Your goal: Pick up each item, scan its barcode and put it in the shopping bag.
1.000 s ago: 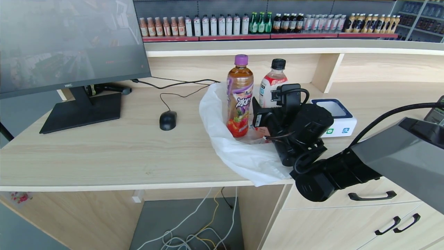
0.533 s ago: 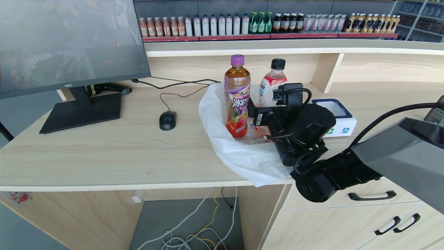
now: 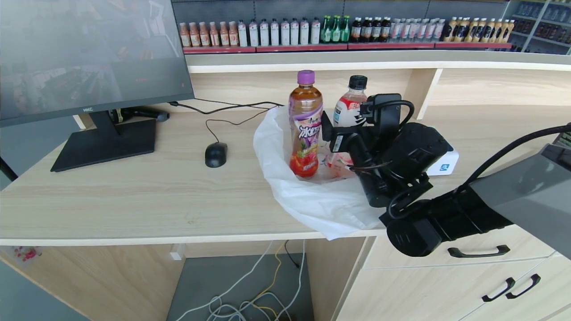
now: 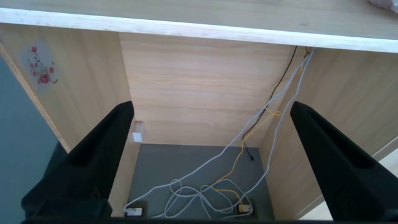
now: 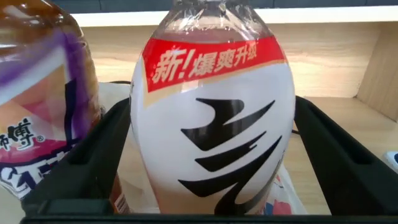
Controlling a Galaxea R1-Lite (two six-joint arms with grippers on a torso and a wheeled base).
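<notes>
White, red-banded plastic bottle [image 5: 211,162] stands inside the right pincer [image 5: 212,115], spread wide; left pincer [image 4: 211,109] likewise apart.

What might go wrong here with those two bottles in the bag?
The right tool straddles the white bottle, jaws open; pulling away could tip it. The purple-capped bottle stands close beside and could be knocked over. The shopping bag drapes over the counter edge and could slide.
</notes>
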